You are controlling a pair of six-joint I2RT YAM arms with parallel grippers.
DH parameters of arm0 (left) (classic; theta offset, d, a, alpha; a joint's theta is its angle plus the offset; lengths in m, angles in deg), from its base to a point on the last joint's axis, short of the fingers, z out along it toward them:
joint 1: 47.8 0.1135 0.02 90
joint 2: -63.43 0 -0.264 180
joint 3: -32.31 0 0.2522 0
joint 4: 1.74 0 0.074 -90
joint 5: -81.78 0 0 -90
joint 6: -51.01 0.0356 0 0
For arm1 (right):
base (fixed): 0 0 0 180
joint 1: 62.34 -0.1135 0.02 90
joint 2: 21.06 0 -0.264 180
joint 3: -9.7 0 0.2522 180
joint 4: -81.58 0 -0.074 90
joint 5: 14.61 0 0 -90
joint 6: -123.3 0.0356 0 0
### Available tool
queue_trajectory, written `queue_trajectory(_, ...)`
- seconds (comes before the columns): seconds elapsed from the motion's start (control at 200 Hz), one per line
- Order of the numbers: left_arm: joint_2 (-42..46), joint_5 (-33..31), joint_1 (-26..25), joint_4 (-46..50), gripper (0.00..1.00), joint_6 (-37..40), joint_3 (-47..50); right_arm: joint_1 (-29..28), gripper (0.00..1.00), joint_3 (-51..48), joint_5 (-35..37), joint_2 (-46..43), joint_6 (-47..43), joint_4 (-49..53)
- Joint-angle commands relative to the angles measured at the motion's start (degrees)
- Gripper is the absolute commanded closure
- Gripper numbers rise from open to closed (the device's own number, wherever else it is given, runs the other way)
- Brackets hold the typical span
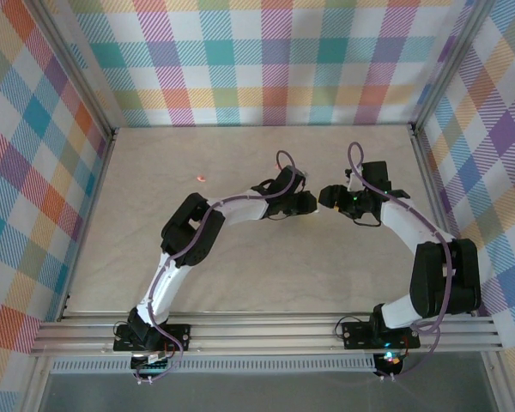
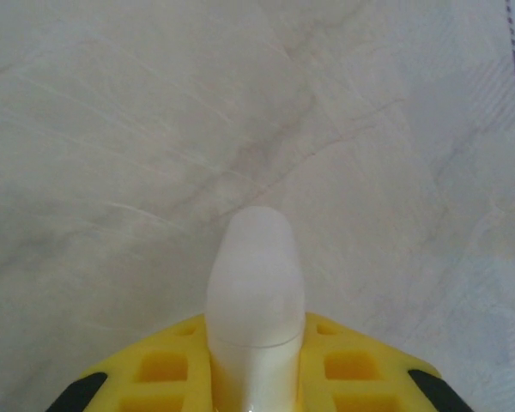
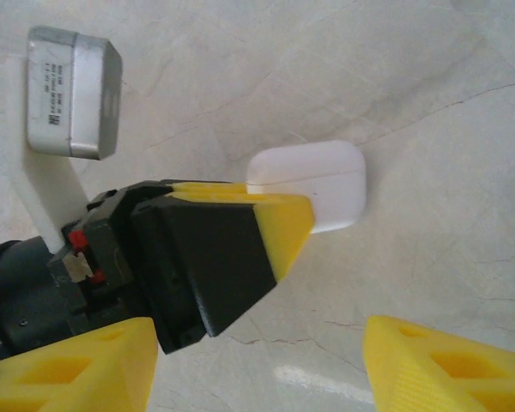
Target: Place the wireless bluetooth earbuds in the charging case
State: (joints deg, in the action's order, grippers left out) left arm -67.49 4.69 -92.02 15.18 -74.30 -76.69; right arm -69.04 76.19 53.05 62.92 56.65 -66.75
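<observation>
A white charging case (image 2: 256,283) with its lid seam closed sits between the yellow fingers of my left gripper (image 2: 257,336), which is shut on it. In the right wrist view the same case (image 3: 326,176) pokes out behind the left gripper's yellow fingertip (image 3: 287,225), just above the tabletop. My right gripper (image 3: 259,343) hangs open right in front of it, nothing between its fingers. From above, the left gripper (image 1: 309,202) and the right gripper (image 1: 329,196) almost meet at mid-table. A tiny salmon-pink earbud (image 1: 199,178) lies alone on the table to the left.
The marbled beige tabletop (image 1: 240,266) is walled by plaid panels on three sides. A grey labelled metal box (image 3: 73,90) on a white bracket rides on the left wrist, close to my right gripper. A rail (image 1: 266,330) runs along the near edge.
</observation>
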Motion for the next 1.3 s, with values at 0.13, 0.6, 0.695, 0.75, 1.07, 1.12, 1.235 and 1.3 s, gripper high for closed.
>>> queue_trajectory(0.13, 0.74, -7.07, -0.32, 10.29, 0.6, 3.96, -0.99, 0.37, 0.36, 1.93, 1.61, 0.07, -1.12, 1.33)
queue_trajectory(0.6, 8.36, -15.76, -0.1, 18.69, 0.39, 10.25, 0.23, 0.38, 0.4, 1.65, -1.02, -2.19, -0.13, 1.05)
queue_trajectory(0.695, 12.13, -18.84, 0.14, 19.69, 0.39, 11.2, 3.14, 0.35, 0.42, 0.98, -1.5, -3.33, -0.32, 1.63)
queue_trajectory(0.75, 15.32, -21.19, 0.36, 20.42, 0.39, 11.4, 5.92, -0.01, 0.43, 0.8, -1.62, -3.86, -0.41, 2.08)
queue_trajectory(1.07, 43.09, -41.0, 5.13, 31.12, 0.34, 4.7, 32.15, -17.89, 0.42, 4.23, 7.52, -0.41, -3.57, 2.75)
queue_trajectory(1.12, 47.67, -41.68, 7.01, 32.87, 0.3, 2.9, 36.49, -21.45, 0.42, 4.81, 8.14, 1.44, -3.38, 1.3)
queue_trajectory(1.235, 58.28, -40.47, 11.48, 34.93, 0.27, 0.69, 44.91, -28.54, 0.43, 5.44, 9.38, 5.6, -1.39, -3.16)
queue_trajectory(1.3, 64.37, -39.66, 12.67, 34.82, 0.26, 0.38, 48.19, -30.38, 0.43, 5.76, 10.18, 6.76, -0.71, -4.3)
